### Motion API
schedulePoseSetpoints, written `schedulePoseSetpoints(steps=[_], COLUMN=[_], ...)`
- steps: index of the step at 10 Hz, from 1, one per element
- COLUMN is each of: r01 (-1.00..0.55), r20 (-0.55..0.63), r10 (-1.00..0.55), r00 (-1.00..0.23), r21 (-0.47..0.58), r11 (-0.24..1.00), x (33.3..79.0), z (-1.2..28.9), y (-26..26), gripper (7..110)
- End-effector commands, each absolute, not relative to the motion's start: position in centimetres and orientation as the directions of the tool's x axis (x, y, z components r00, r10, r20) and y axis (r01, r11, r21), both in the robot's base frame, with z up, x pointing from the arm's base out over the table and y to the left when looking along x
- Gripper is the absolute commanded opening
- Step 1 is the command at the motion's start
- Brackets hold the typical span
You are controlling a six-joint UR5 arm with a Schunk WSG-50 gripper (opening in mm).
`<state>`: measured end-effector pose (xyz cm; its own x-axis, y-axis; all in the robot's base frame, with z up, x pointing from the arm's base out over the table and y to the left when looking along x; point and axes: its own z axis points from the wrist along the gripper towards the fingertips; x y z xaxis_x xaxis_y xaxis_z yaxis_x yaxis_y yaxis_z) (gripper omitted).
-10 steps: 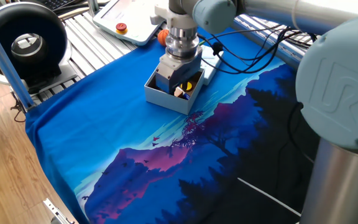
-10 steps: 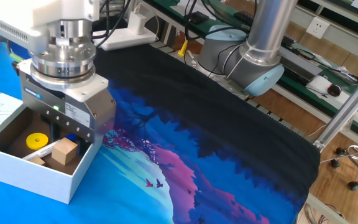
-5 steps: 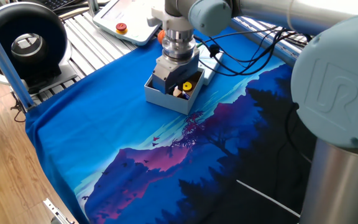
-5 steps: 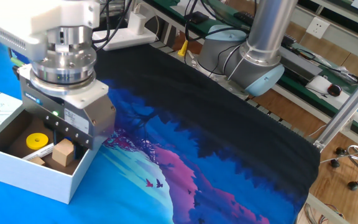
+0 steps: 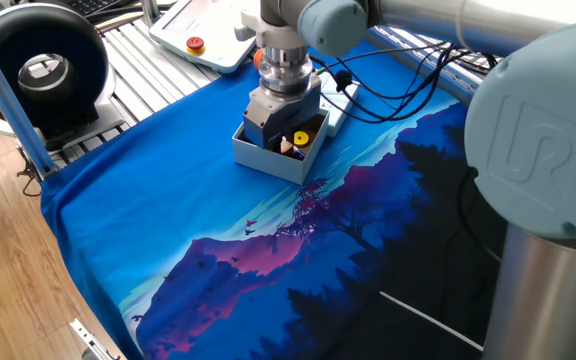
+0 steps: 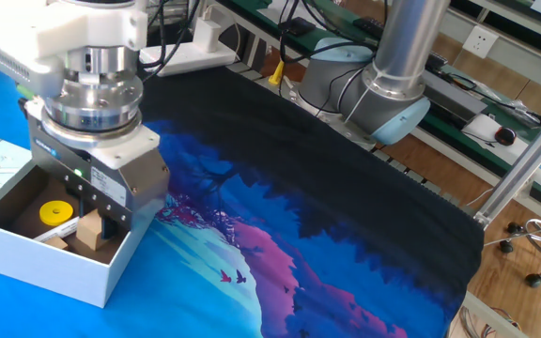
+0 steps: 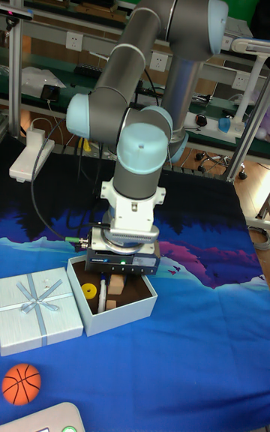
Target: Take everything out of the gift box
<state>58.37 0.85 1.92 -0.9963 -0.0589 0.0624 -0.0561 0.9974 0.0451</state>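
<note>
The gift box (image 6: pixel 45 268) (image 5: pixel 268 160) (image 7: pixel 124 312) stands open on the blue cloth. Inside lie a yellow disc (image 6: pixel 56 209) (image 5: pixel 301 137) (image 7: pixel 90 288), a white pen (image 6: pixel 54 230) and two wooden cubes. My gripper (image 6: pixel 92 218) (image 5: pixel 276 138) (image 7: pixel 120 280) reaches down into the box, nearly closed, its dark fingers (image 6: pixel 111 223) close to the larger cube (image 6: pixel 90 230) (image 7: pixel 120 283). The smaller cube (image 6: pixel 53 244) lies beside the pen. An orange ball (image 7: pixel 22 383) rests on the cloth outside the box.
The flat lid with a ribbon bow (image 7: pixel 37 312) lies right beside the box. A white pendant with a red button (image 5: pixel 198 40) and a black round device (image 5: pixel 43 65) sit beyond the cloth's edge. A power strip (image 7: pixel 31 154) lies at the back.
My gripper has shifted slightly sideways in the box, covering more of the larger cube. The disc, pen and box have stayed put.
</note>
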Motion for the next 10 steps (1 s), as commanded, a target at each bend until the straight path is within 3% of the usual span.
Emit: schedulePoseSetpoints(steps=[1, 6, 8, 10], r01=[-0.052, -0.102, -0.200, -0.223], r20=[0.066, -0.095, -0.124, -0.098], r10=[-0.059, -0.104, -0.193, -0.217], r00=[-0.996, -0.990, -0.973, -0.971], r21=[0.098, -0.023, 0.047, 0.047], r11=[0.994, 0.995, 0.979, 0.974], x=[58.5, 64.0, 65.5, 66.3], z=[5.3, 14.8, 15.3, 11.9], y=[2.3, -0.2, -2.6, -8.1], gripper=[7, 7, 7, 7])
